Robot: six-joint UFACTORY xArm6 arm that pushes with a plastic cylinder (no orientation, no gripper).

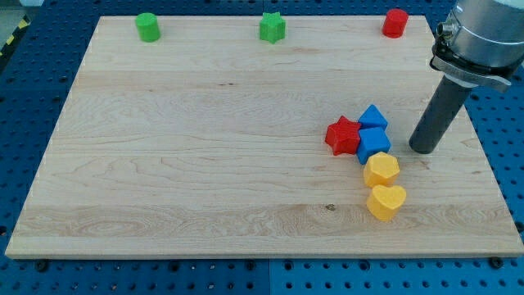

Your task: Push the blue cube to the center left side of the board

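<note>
Arm: enters from the upper right of the frame, its grey collar sitting above a dark rod that slants down and slightly to the view's left.
My tip: rests on the board in the right-centre of the frame, just to the right of the blue blocks and not touching them; there is no claw on this rod, so nothing opens or closes.
Blue cube: right-centre of the frame, inside a tight cluster.
Blue block: just above the cube and touching it, shape unclear.
Red star: against the cube's left side, lying on the way toward the board's left.
Yellow hexagon: directly below the cube, touching.
Yellow heart: below the hexagon.
Top edge: green cylinder at upper left, green star at top centre, red cylinder at upper right.
</note>
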